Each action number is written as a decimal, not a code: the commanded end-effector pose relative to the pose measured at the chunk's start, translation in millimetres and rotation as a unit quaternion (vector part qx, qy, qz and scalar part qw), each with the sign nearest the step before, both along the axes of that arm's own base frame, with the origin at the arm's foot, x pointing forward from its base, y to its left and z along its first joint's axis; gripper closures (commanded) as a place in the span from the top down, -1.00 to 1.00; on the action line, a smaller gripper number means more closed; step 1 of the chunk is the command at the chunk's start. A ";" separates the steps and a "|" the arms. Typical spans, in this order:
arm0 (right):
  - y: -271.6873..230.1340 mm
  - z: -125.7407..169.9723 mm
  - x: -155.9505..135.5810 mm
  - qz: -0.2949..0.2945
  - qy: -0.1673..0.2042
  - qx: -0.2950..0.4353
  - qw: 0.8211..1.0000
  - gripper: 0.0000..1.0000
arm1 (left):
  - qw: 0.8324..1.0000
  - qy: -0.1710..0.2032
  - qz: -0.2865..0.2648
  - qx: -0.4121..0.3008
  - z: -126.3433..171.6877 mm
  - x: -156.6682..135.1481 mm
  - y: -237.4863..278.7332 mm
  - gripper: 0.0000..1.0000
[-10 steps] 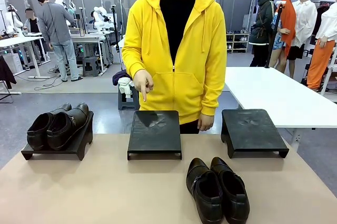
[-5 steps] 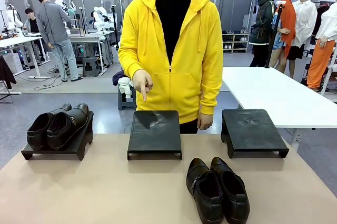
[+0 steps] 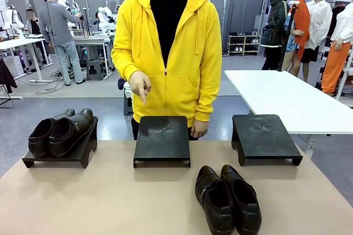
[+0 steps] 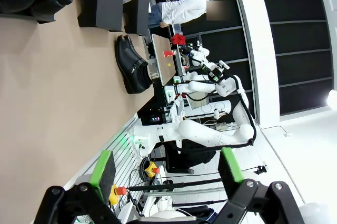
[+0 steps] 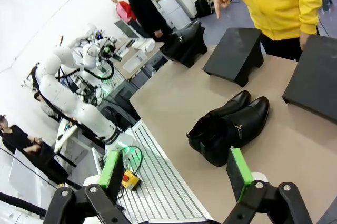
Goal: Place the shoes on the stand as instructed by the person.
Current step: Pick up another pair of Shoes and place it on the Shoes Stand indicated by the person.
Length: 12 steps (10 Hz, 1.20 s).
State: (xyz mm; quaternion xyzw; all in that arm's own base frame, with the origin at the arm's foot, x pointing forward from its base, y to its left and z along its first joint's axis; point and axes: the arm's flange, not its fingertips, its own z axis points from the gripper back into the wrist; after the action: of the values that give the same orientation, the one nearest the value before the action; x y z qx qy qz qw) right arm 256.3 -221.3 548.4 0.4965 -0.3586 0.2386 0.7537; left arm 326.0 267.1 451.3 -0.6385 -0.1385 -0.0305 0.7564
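My left pincer (image 4: 167, 163): jaws spread wide, gripping nothing. My right pincer (image 5: 175, 170): likewise wide apart, nothing between pads.

One pair of shoes (image 3: 227, 199) flat on tabletop (image 3: 99, 202), at near edge, right of centre, side by side and touching, toes toward far edge.

Other pair (image 3: 58, 131) on left stand (image 3: 83, 155), far left corner.

Middle stand (image 3: 162, 138) and right stand (image 3: 265, 138) along far edge.

Person (image 3: 165, 53) behind far edge. Hand (image 3: 140, 85) raised above middle stand, index finger pointing down.
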 end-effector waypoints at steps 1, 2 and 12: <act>28.6 0.8 -10.9 0.029 -0.016 -0.039 0.999 1.00 | 1.000 -0.008 0.004 0.000 0.7 -2.5 -3.5 1.00; 45.1 -0.3 -12.1 0.043 -0.019 -0.063 0.997 1.00 | 1.000 -0.008 0.004 0.000 0.7 -2.5 -3.5 1.00; 211.8 -26.9 -10.1 0.166 -0.052 -0.301 0.938 1.00 | 1.000 -0.008 0.004 0.000 0.7 -2.5 -3.5 1.00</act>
State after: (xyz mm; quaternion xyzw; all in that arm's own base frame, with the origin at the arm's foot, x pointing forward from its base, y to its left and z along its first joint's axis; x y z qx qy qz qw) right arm 247.4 -14.9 532.6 0.3005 -0.2299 0.4913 0.7845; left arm 325.7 267.1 451.3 -0.6385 -0.1387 -0.0304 0.7564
